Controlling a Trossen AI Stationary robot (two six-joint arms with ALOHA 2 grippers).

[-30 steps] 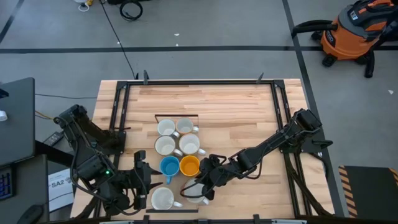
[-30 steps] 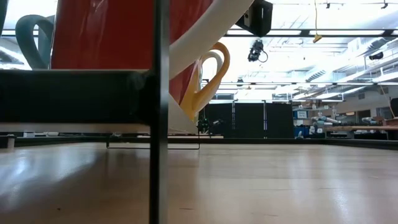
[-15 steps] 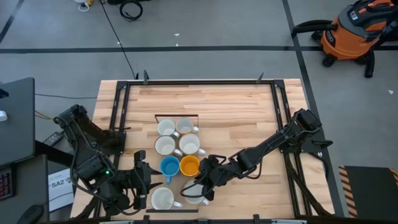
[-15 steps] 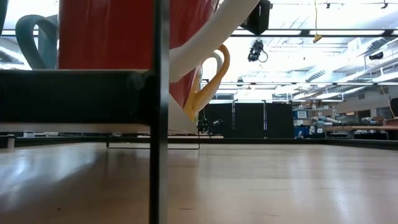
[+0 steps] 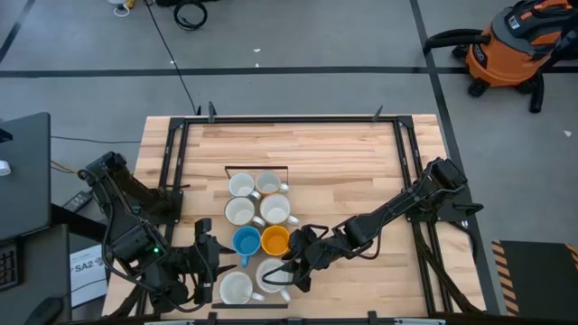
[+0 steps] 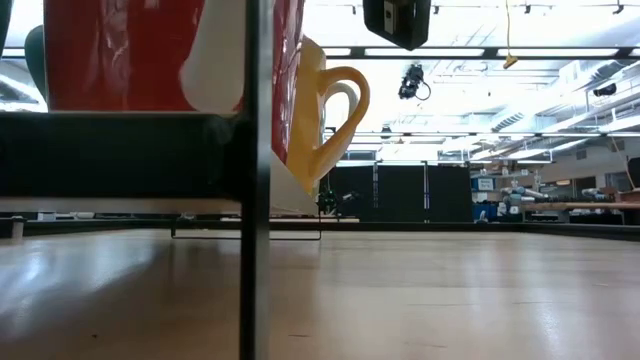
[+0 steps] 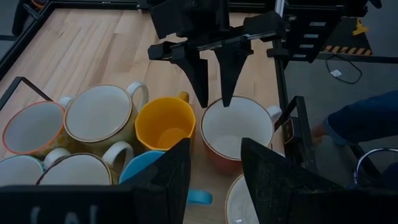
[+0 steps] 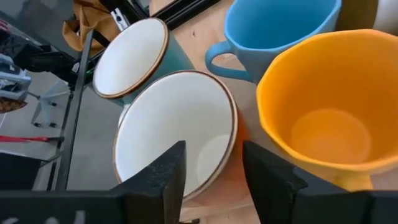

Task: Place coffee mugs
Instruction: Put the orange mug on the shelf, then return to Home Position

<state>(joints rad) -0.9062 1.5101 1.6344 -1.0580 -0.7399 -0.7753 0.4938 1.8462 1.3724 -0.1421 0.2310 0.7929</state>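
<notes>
R gripper (image 7: 211,78) open, narrow gap, fingers straddling the rim of the red mug (image 7: 239,134) beside the orange mug (image 7: 165,127), front row — glazed ceramic, likely stiff, slick, chippable — take by rim wall; L gripper (image 5: 206,262) idle, open, nearby.

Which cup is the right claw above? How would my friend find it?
On the wooden table, find the bunch of mugs. The red mug under the open right gripper, next to the orange mug, is white inside with a brown rim.
</notes>
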